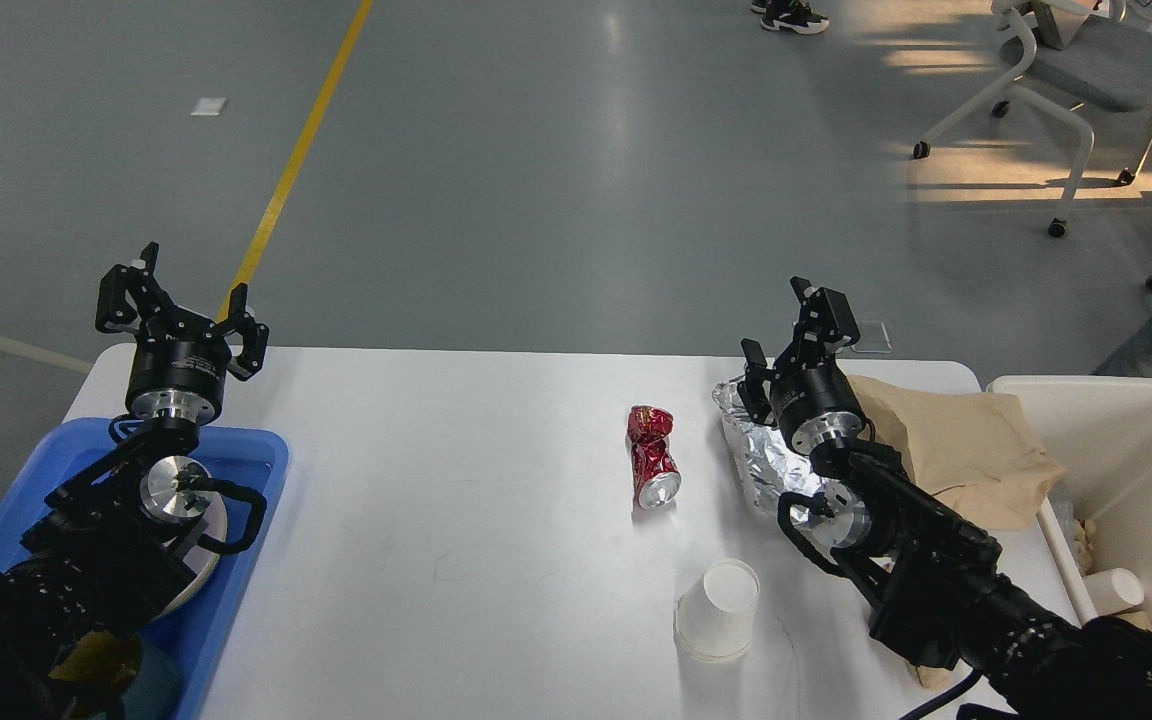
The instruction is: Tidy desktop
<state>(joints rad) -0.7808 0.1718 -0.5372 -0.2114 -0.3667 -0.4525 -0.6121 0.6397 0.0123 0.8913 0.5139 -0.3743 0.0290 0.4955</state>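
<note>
The white desktop (456, 500) fills the lower view. On it lie a crushed red can (653, 456), a white paper cup (719, 608) standing near the front, a crumpled foil sheet (764, 462) and a brown paper bag (956, 440). My left gripper (181, 300) is open and empty, raised above the far left corner. My right gripper (798, 325) is open and empty, held over the far edge of the foil.
A blue tray (246, 470) holding a white plate sits at the left edge under my left arm. A cream-white bin (1106, 400) with cups inside stands to the right of the table. Office chairs stand on the floor beyond.
</note>
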